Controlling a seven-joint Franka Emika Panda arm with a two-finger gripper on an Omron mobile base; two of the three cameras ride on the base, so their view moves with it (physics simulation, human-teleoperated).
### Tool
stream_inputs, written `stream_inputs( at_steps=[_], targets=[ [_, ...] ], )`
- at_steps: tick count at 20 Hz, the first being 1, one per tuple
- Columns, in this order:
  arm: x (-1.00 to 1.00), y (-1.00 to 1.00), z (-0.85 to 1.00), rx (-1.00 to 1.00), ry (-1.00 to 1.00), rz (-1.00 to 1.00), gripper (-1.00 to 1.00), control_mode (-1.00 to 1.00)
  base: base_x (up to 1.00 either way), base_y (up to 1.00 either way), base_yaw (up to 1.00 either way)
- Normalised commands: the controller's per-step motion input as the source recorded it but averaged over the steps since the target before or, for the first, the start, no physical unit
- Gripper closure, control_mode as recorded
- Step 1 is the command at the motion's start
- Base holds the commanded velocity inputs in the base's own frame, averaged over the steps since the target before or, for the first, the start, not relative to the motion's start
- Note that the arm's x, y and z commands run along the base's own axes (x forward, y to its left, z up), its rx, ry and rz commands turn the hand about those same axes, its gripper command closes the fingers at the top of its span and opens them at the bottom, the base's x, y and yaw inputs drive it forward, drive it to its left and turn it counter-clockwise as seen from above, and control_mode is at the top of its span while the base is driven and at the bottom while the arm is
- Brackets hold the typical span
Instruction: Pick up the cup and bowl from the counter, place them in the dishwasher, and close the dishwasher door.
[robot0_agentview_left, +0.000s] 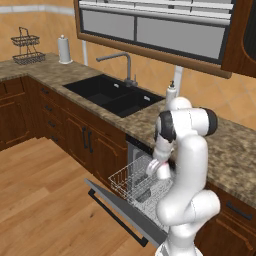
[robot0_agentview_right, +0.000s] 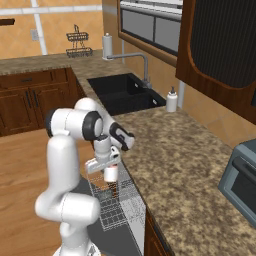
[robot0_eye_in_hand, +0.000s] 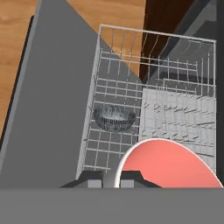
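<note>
Hand view: the cup (robot0_eye_in_hand: 168, 164) is pinched by its rim in the gripper (robot0_eye_in_hand: 113, 178), jaws nearly shut on the wall, hung above the wire rack (robot0_eye_in_hand: 153, 100) so it can be dropped beside the bowl (robot0_eye_in_hand: 114, 117) already sitting inside.

The door (robot0_agentview_left: 125, 212) lies dropped open in front of the dishwasher (robot0_agentview_left: 137, 157), under the counter (robot0_agentview_right: 170, 160). The rack (robot0_eye_in_hand: 131, 109) is pulled out over it, and the bowl (robot0_eye_in_hand: 114, 117) sits in the rack. The cup (robot0_agentview_right: 110, 173) hangs above the rack (held at its rim). The sink (robot0_agentview_left: 114, 95) is set into the counter, left of the dishwasher.
</note>
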Motion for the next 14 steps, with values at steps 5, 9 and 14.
stream_inputs(
  at_steps=[5, 9, 14],
  targets=[
    [-0.20, 0.58, -0.45, -0.17, 0.03, -0.14, 1.00, -1.00, 0.00, 0.00, 0.00],
    [-0.04, 0.74, -0.39, -0.15, 0.08, -0.12, 1.00, -1.00, 0.00, 0.00, 0.00],
    [0.00, 0.75, -0.34, -0.11, 0.13, -0.10, 1.00, -1.00, 0.00, 0.00, 0.00]
  ],
)
